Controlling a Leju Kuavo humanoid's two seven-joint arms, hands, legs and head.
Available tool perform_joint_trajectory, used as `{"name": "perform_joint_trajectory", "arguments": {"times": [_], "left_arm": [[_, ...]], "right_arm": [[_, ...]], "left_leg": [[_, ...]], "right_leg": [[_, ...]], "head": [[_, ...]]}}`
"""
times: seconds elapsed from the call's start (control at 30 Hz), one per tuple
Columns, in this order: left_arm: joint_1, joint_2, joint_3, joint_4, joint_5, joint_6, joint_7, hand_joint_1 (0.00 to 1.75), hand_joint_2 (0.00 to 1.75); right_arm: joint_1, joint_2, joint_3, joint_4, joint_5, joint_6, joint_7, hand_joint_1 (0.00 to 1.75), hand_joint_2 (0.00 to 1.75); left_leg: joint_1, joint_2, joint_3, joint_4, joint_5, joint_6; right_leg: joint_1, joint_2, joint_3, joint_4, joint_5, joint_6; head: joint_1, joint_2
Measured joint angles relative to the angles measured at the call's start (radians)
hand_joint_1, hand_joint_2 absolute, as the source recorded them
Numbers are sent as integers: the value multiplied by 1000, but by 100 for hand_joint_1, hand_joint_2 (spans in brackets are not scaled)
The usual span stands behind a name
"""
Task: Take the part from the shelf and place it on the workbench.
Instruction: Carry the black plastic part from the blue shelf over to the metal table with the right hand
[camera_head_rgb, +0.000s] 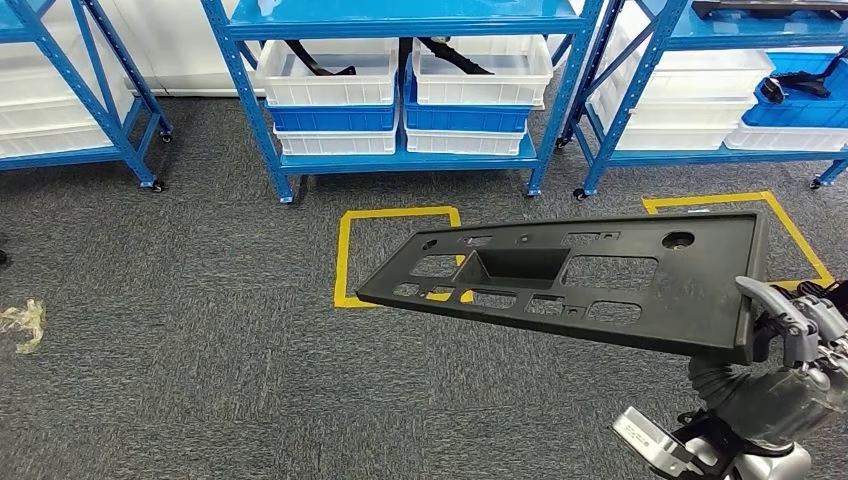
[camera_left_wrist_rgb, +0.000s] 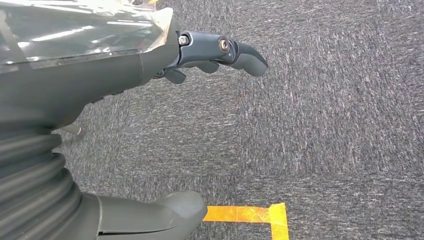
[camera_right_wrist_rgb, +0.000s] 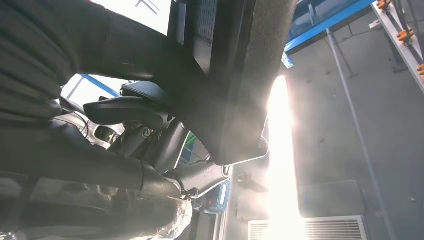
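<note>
Grey ribbed wrist cover (camera_left_wrist_rgb: 30, 170), dark fingers (camera_left_wrist_rgb: 220, 50)

Looks like a factory storeroom or parts warehouse; blue steel racks on castors (camera_head_rgb: 405, 150) hold white and blue plastic bins (camera_head_rgb: 328, 72) with black parts; grey carpet tile floor (camera_head_rgb: 200, 300) carries yellow tape squares (camera_head_rgb: 345, 260) marking spots

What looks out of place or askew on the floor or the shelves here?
A crumpled scrap lies on the carpet at far left, like litter. The black part is held by one end only in the right robot hand, jutting out tilted. The shelf bins look orderly.
</note>
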Motion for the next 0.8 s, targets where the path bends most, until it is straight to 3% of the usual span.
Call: {"name": "perform_joint_trajectory", "arguments": {"times": [0.1, 0.2, 0.27, 0.33, 0.4, 0.43, 0.5, 0.57, 0.6, 0.7, 0.73, 0.8], "left_arm": [[-1, 3, -2, 0, -3, -2, 1, 0, 175], [-3, 2, -7, 0, -8, -2, 2, 0, 175], [-7, 2, -10, 0, -9, -3, 3, 0, 175], [-9, 1, -14, 0, -12, -3, 5, 0, 175], [-9, 0, -18, 1, -14, -5, 6, 0, 175], [-9, 0, -19, 1, -15, -6, 7, 0, 175], [-10, 0, -22, 1, -16, -8, 7, 0, 175], [-11, 1, -23, 1, -16, -9, 7, 0, 175], [-12, 2, -24, 1, -16, -9, 7, 0, 175], [-12, 2, -24, 1, -16, -10, 8, 0, 175], [-12, 3, -24, 1, -16, -10, 8, 0, 175], [-12, 3, -24, 2, -16, -10, 7, 0, 175]], "right_arm": [[0, 0, -3, 1, 1, 0, 0, 175, 175], [0, 0, -8, 1, 4, 0, 0, 175, 175], [0, 0, -14, 1, 4, 0, 0, 175, 175], [1, 0, -19, 1, 4, 0, 0, 175, 175], [2, 0, -24, 1, 3, 0, 0, 175, 175], [2, -1, -26, 1, 3, 0, 0, 175, 175], [2, -2, -28, 1, 2, 0, 0, 175, 175], [2, -3, -29, 1, 0, 0, 0, 175, 175], [3, -4, -31, 1, 0, 0, 0, 175, 175], [4, -5, -34, 1, -2, 0, 0, 175, 175], [4, -6, -34, 1, -3, 0, 0, 175, 175], [3, -7, -36, 1, -8, 0, 0, 175, 175]], "left_leg": [[-1, 0, -2, 3, 1, 2], [2, 1, -2, -2, 17, 14], [9, 5, -7, -10, 33, 23], [11, 6, -22, -9, 44, 26], [12, 7, -39, -6, 53, 21], [14, 7, -46, -4, 57, 17], [19, 7, -56, 4, 61, 8], [20, 5, -68, 16, 64, -4], [20, 3, -73, 22, 65, -10], [22, -1, -87, 35, 67, -27], [24, -2, -96, 49, 51, -33], [28, -5, -132, 137, -24, -43]], "right_leg": [[-3, 0, 0, 0, 3, 4], [-3, 0, -5, 5, 2, 14], [-3, 5, -34, 71, -50, 10], [-5, 8, -83, 215, -133, 3], [-8, 9, -103, 316, -180, 10], [-10, 9, -83, 309, -180, 18], [-17, 8, 16, 172, -151, 38], [-16, 14, 98, 52, -131, 41], [-15, 18, 109, 31, -131, 35], [-15, 23, 92, 37, -127, 9], [-16, 23, 86, 38, -122, -3], [-17, 22, 70, 37, -109, -25]], "head": [[0, 0], [0, 0], [2, 0], [4, 0], [4, 0], [4, 0], [4, 0], [3, 0], [3, 0], [1, 0], [0, 0], [0, 0]]}}
